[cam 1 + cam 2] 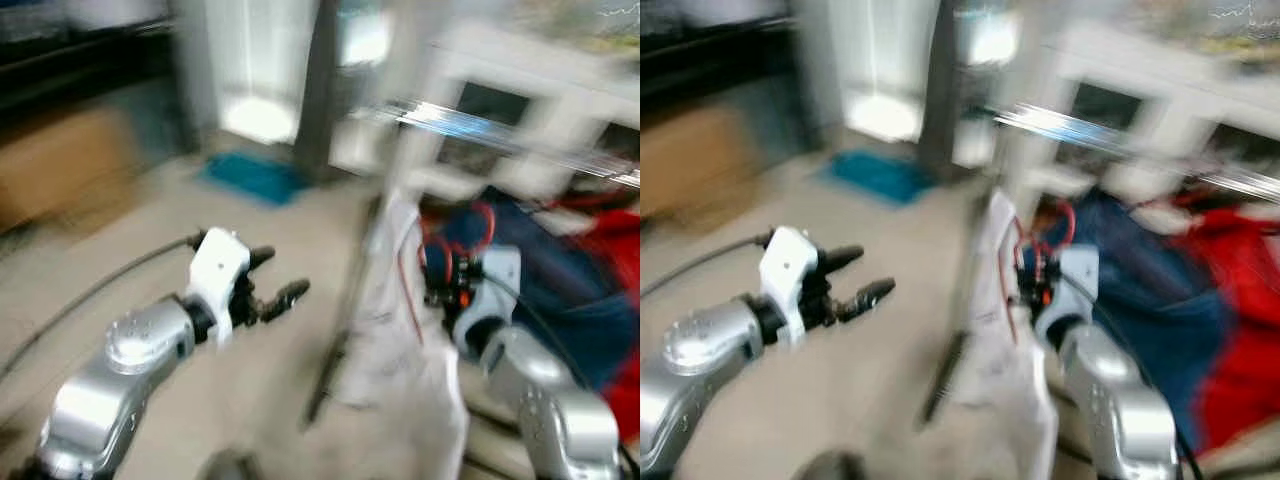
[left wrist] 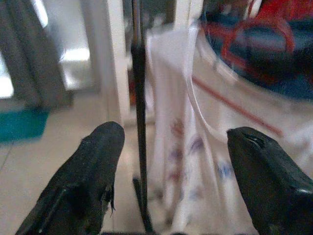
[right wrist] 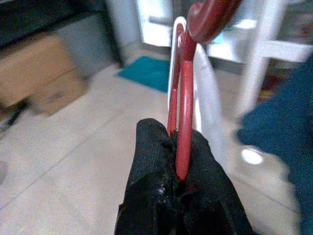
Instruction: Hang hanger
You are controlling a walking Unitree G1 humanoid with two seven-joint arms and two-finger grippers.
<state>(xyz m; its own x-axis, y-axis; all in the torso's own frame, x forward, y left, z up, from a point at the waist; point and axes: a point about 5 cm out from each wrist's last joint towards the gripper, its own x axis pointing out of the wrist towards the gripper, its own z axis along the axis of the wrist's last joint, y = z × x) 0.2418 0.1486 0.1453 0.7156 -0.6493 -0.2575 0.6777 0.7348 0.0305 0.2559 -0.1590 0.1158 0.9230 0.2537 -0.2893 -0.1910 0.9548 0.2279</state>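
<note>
head stereo: down-forward, blurred | wrist views: close along claws | shared: white garment [image 1: 400, 330]

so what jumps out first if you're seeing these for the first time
The right tool stands out, shut on a red hanger that carries a white garment, held up near a silver clothes rail. On that rail hang blue and red clothes. The left tool is open, out over the pale floor; the head views are blurred.
</note>
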